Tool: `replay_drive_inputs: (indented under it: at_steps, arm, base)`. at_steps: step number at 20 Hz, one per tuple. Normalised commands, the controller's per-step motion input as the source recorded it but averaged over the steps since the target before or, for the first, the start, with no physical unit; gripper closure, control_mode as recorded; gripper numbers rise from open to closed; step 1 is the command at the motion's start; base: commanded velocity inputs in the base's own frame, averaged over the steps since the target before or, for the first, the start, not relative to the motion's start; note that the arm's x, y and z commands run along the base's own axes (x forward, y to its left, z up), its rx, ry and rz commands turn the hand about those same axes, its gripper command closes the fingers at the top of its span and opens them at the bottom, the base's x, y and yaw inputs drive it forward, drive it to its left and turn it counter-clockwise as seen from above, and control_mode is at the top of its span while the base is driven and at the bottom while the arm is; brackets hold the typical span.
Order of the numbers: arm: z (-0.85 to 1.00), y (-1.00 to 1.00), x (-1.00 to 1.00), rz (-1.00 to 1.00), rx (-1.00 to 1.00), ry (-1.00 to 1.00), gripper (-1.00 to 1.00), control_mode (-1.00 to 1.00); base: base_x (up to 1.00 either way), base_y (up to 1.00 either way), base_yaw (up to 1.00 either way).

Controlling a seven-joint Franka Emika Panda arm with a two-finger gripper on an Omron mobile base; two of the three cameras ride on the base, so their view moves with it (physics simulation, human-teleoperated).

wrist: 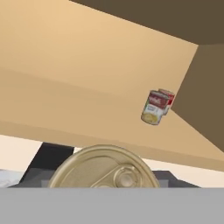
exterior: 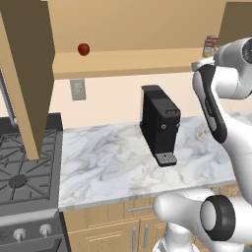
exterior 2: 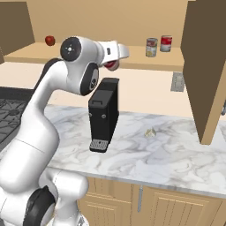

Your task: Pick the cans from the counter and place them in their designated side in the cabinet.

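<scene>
The fingers grasp a can [wrist: 103, 168], lid toward the camera. Two cans [exterior 2: 158, 46] stand close together on the cabinet [exterior 2: 132, 17] shelf at two o'clock.

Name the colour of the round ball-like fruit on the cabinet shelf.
Red; the round ball-like fruit shows best in the left base view.

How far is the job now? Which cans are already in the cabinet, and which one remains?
Done: two cans stand together at one end of the cabinet shelf, far from the red fruit. In hand: the claw carries a can with a gold pull-tab lid, raised near shelf height. Left: set it beside those two. The counter shows no more cans.
</scene>
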Motion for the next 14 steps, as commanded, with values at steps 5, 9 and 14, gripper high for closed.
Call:
replay_drive_inputs:
  at_steps: [5, 9, 14]
  arm:
    - [0.08, -0.12, 0.38, 0.00, 0.00, 0.00, 1.00, -1.00]
    - [0.07, -0.15, 0.38, 0.00, 0.00, 0.00, 1.00, -1.00]
    - [0.03, -0.14, 0.37, 0.00, 0.00, 0.01, 1.00, -1.00]
  base:
    - [0.00, 0.00, 0.00]
    - [0.00, 0.00, 0.00]
    - [0.00, 0.00, 0.00]
